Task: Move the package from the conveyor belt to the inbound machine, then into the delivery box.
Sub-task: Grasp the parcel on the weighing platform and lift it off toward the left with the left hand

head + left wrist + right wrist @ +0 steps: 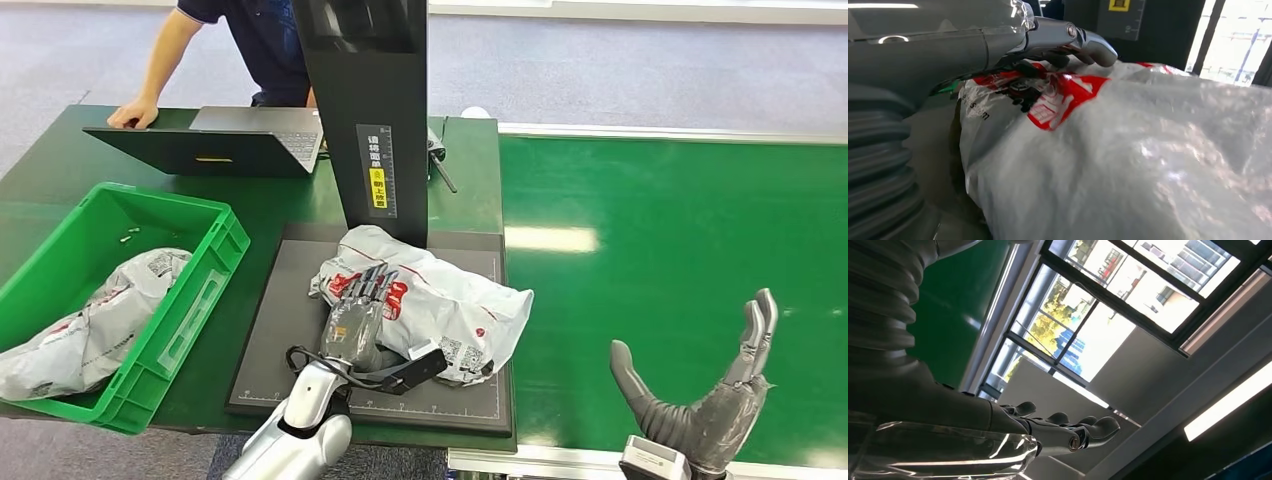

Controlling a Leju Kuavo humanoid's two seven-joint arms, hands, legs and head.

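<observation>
One white package [430,300] lies mid-frame on the inbound machine's dark plate [280,330], the left hand [360,305] resting fingers-down on it, grip unclear. I'd gather it firmly before swinging toward the green delivery box [190,310] at lower left; the right hand [715,400] hovers spread and empty over the conveyor belt [680,220].

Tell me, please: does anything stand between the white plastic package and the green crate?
Nothing visible does. The white plastic package lies on the dark scanner plate under the left hand; bare plate and table separate it from the green plastic crate.
</observation>
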